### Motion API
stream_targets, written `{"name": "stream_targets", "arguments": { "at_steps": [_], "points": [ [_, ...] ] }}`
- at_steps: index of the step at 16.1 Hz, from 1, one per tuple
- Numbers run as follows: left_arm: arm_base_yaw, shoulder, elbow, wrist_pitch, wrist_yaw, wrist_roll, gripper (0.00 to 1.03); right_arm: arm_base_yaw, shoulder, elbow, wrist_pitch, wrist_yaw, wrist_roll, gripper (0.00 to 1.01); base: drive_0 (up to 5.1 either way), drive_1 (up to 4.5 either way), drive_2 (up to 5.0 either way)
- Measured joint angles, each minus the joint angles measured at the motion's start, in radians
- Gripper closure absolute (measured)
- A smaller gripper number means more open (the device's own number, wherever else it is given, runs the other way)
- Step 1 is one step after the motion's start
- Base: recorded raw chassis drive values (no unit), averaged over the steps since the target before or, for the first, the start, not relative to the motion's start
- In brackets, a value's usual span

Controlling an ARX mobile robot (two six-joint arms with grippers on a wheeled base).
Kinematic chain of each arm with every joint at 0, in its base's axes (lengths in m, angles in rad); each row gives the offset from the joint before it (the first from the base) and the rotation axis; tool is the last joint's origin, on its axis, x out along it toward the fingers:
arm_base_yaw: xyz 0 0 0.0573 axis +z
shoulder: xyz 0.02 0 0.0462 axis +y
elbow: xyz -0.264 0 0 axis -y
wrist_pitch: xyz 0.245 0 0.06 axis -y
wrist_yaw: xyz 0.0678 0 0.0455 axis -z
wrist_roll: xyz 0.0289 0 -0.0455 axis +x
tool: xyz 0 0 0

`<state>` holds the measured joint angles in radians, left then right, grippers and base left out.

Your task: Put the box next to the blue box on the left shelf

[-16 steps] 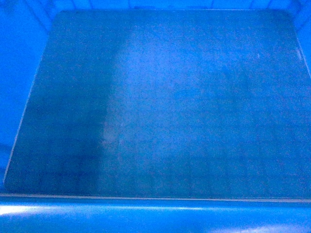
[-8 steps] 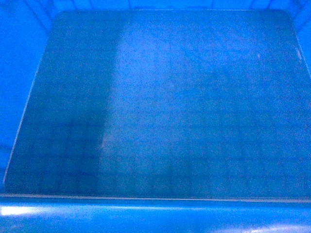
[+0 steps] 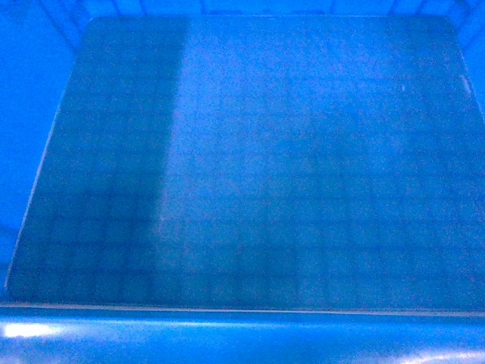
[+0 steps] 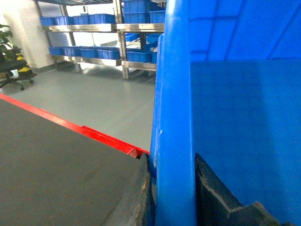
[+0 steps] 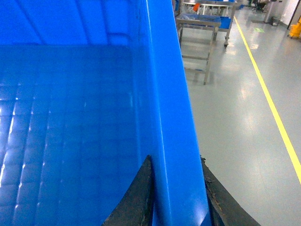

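Note:
The box (image 3: pixel 250 167) fills the head view: I look down at its smooth blue floor with a faint square grid, its near rim (image 3: pixel 242 334) along the bottom. My left gripper (image 4: pixel 171 165) is shut on the box's left rim (image 4: pixel 174 94), one dark finger (image 4: pixel 143 197) outside and one inside. My right gripper (image 5: pixel 176 162) is shut on the box's right rim (image 5: pixel 164 94), its fingers (image 5: pixel 136 202) either side of the wall. The left shelf and the other blue box are out of view.
A dark grey surface (image 4: pixel 56 160) with a red edge (image 4: pixel 108 139) lies left of the box. Steel shelves with several blue bins (image 4: pixel 94 28) and an office chair (image 4: pixel 11 70) stand far off. Right side: grey floor, yellow line (image 5: pixel 273 113), steel trolley (image 5: pixel 202 23).
The lighter band of light on the box floor has drifted a little to the left and the grid shows more clearly. The box keeps its place in the head view.

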<state>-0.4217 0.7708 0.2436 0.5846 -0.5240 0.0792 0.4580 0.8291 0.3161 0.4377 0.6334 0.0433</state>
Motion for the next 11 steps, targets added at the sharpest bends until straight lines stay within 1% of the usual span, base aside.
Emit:
{"name": "stream_targets", "arguments": {
  "at_steps": [11],
  "points": [
    [0.000,0.000,0.000,0.000,0.000,0.000,0.86,0.000,0.000,0.000,0.000,0.000,-0.001,0.85,-1.6,-1.56,-1.6]
  ]
}}
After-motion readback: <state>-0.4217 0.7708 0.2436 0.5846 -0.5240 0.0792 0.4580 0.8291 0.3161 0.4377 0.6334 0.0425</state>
